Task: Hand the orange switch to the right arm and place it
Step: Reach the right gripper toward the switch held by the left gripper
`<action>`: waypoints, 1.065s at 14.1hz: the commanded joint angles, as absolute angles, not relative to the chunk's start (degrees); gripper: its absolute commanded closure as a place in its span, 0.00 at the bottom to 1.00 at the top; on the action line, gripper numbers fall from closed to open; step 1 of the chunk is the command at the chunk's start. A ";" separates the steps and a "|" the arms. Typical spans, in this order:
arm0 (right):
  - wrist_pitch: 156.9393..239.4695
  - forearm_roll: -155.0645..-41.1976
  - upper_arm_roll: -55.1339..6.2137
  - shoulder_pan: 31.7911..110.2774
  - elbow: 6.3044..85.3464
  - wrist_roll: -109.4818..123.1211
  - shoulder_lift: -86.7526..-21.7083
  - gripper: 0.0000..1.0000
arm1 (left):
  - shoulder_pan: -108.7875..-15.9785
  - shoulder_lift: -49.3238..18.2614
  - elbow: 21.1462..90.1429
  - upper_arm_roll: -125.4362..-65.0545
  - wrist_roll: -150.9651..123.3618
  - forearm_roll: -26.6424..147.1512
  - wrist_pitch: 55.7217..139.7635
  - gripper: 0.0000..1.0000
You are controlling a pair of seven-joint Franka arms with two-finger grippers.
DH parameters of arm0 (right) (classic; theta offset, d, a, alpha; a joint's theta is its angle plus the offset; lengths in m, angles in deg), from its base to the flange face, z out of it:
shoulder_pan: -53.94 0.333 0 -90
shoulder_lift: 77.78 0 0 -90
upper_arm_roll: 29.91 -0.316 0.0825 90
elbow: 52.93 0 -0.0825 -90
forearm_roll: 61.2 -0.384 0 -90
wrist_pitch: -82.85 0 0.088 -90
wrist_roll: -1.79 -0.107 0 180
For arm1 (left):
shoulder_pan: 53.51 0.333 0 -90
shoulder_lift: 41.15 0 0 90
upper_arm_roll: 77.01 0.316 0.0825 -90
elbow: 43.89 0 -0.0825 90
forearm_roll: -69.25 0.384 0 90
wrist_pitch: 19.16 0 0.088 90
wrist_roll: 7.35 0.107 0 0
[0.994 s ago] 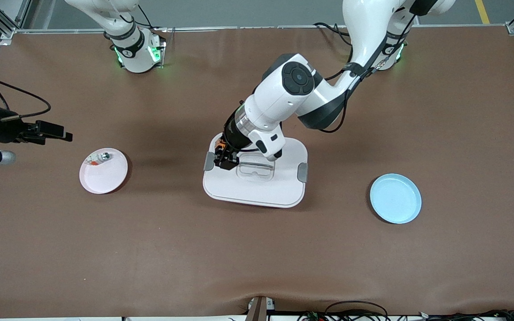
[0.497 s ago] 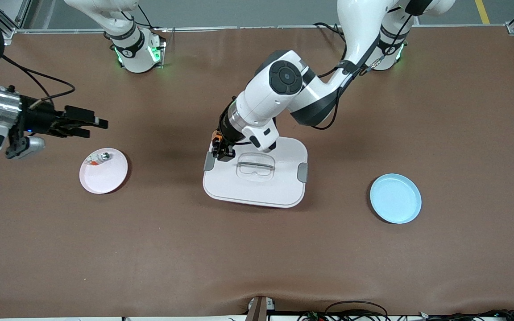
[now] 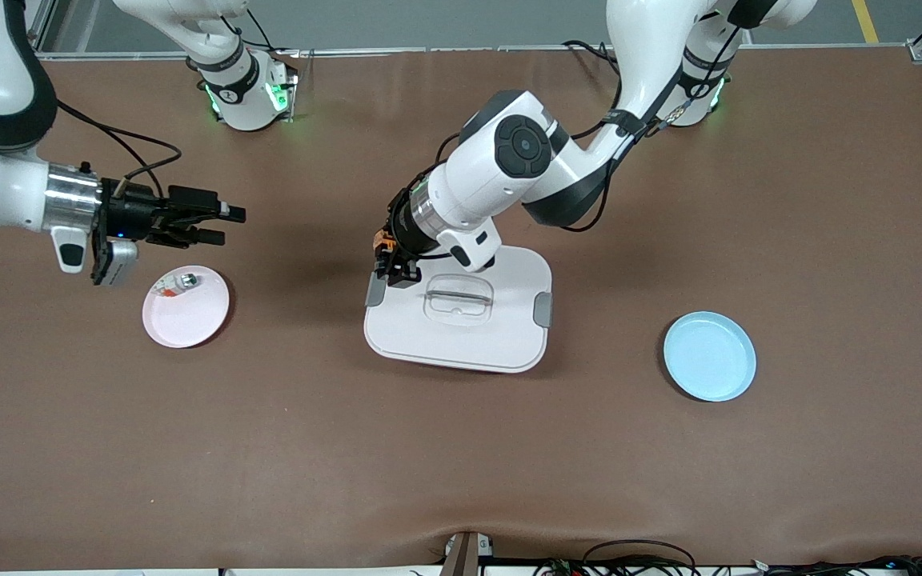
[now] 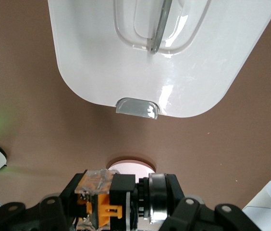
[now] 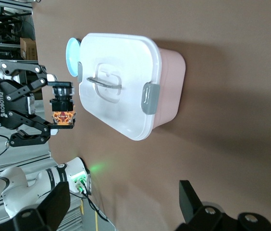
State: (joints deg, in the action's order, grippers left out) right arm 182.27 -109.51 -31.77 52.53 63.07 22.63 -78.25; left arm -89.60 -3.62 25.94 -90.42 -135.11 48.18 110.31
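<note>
1. Orange switch [image 3: 387,254] sits pinched in your left gripper [image 3: 390,268], up in the air over the corner of the white box lid [image 3: 509,336] at the right arm's end.
2. Your left wrist view shows the same switch [image 4: 118,202] squeezed tight between the two black fingers [image 4: 54,211], with its orange clip showing.
3. Your right gripper [image 3: 225,225] hangs over the bare counter [image 3: 461,464], near the pink plate [image 3: 189,320], and its jaws stand wide with nothing in them.
4. You can see a small silvery piece [image 3: 186,280] lying on the pink plate, near the rim that is farther from the front camera.
5. Your right wrist view shows the pink box [image 5: 166,82] with its white lid and grey clasps, and the left gripper [image 5: 54,107] holding the switch [image 5: 62,107] just beside the box.
6. A blue plate [image 3: 709,356] lies toward the left arm's end of the counter, well apart from the box.
</note>
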 commanded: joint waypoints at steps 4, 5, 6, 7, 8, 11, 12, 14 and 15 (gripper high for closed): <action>189.72 -115.24 -31.49 59.20 69.32 20.00 -80.33 0.00 | -91.03 -2.04 24.14 -89.93 -134.97 47.01 112.67 1.00; 190.77 -116.21 -31.49 60.08 69.24 18.59 -80.24 0.00 | -91.12 -2.04 24.22 -89.93 -134.97 47.01 113.20 1.00; 192.60 -116.65 -31.49 62.00 69.15 16.66 -80.16 0.00 | -91.30 -1.95 24.22 -89.84 -134.97 47.01 113.82 1.00; 194.54 -116.66 -31.49 63.15 69.15 14.99 -80.07 0.00 | -91.56 -1.69 24.22 -89.84 -134.97 47.01 113.91 1.00; 195.34 -117.00 -31.49 64.03 68.89 13.32 -79.37 0.00 | -91.65 -1.60 24.22 -89.84 -134.97 47.01 113.91 1.00; 199.20 -120.35 -31.49 66.41 68.71 11.72 -77.97 0.00 | -91.92 -1.60 24.22 -89.75 -134.97 47.01 113.91 1.00; 200.43 -120.43 -31.49 67.29 68.62 11.72 -77.61 0.00 | -91.92 -1.51 24.22 -89.75 -134.97 47.01 113.91 1.00; 203.59 -121.48 -31.49 69.31 67.66 10.67 -75.94 0.00 | -92.09 -1.60 24.22 -89.84 -134.97 47.01 113.91 1.00; 204.83 -122.71 -31.49 70.45 67.48 9.97 -75.41 0.00 | -92.09 -1.60 24.22 -89.84 -135.06 47.01 113.91 1.00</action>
State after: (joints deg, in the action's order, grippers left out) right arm 202.44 -119.86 -31.87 68.19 67.92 11.36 -76.55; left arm -91.24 -2.28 25.73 -90.44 -135.11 48.17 113.55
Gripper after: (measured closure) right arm 0.000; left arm 0.273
